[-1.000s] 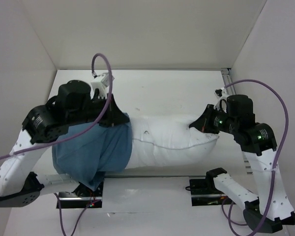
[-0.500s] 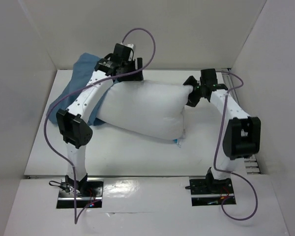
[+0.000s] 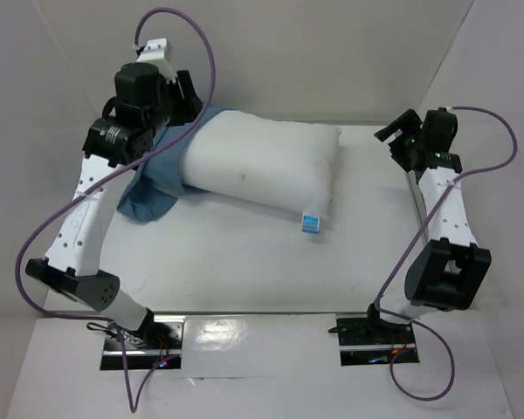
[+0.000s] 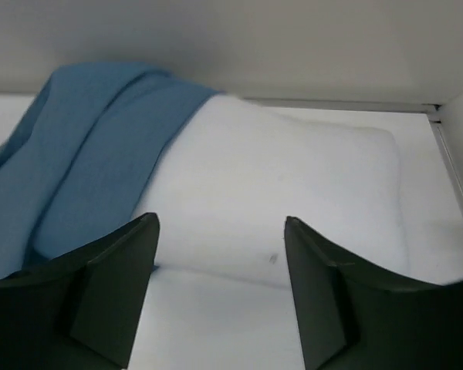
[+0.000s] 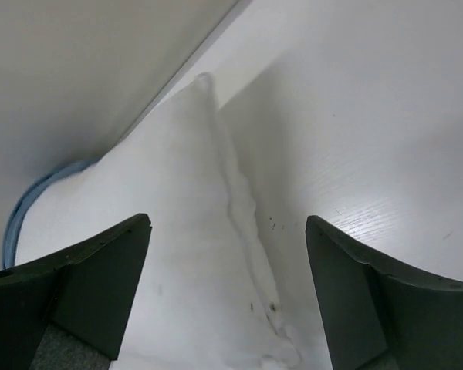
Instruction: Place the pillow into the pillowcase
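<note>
At the bottom of the top view the two arm bases sit on the near edge of the table (image 3: 236, 275); above them a broad band of white tabletop lies open up to the pillow (image 3: 262, 166); walls close the table in at left, right and back, and the pillow's upper edge lies near the back wall (image 3: 271, 52). The pillow sits in the upper middle of the frame; its long axis runs left to right, the right end dipping a little toward the bottom; a small blue-and-white tag (image 3: 311, 223) shows at its lower right corner. The pillowcase (image 3: 157, 188) is bunched at the pillow's left end, draped over that end and trailing to the lower left. The left gripper (image 3: 190, 94) hangs at upper left over the pillowcase, fingers spread, nothing between them. The right gripper (image 3: 395, 140) hangs at upper right, apart from the pillow's right end and close to the right wall; its fingers are spread wide and hold nothing.
</note>
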`<state>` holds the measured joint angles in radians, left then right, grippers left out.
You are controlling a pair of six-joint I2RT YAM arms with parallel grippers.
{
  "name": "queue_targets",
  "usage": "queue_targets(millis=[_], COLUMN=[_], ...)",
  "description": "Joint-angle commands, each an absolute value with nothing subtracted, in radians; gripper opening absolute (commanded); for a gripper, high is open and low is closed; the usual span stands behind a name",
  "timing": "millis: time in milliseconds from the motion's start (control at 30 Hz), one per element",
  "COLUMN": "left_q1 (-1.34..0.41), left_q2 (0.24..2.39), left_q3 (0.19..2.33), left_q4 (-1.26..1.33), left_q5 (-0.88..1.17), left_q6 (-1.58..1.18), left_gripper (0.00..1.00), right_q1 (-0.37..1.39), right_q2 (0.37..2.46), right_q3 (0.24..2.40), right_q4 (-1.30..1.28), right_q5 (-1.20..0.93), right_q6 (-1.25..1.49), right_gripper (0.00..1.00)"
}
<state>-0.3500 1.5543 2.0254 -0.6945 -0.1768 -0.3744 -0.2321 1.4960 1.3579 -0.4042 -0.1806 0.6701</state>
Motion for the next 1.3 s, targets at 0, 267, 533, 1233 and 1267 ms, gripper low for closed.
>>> queue_targets(millis=[0, 267, 533, 1233, 1267], left_q1=[-0.333, -0.342, -0.342, -0.239, -0.251], left_q2=[1.589, 1.686, 1.792, 1.885, 1.875], left_q3=[1.877, 1.77, 1.746, 1.862, 1.873], left_q4=[-0.684, -0.672, -0.649, -0.686, -0.686], left_q5=[-0.224, -0.42, -0.673, -0.336, -0.29], left_q6=[-0.325, -0.305, -0.264, -0.314, -0.314], left_gripper=[0.83, 1.0, 0.99, 0.0, 0.0], right_q1=[-0.181, -0.14, -0.12, 0.043, 0.069], right_q2=[1.445, 1.436, 1.436, 1.509, 1.529], right_q3=[1.327, 1.263, 1.209, 1.114, 1.114], right_q4=[-0.376, -0.416, -0.475, -0.251, -0.221], right_q5=[-0.216, -0.265, -0.311, -0.495, -0.495], right_q6=[0.554, 0.466, 0.403, 0.482, 0.492], right_gripper=[0.89, 0.92, 0.99, 0.95, 0.9])
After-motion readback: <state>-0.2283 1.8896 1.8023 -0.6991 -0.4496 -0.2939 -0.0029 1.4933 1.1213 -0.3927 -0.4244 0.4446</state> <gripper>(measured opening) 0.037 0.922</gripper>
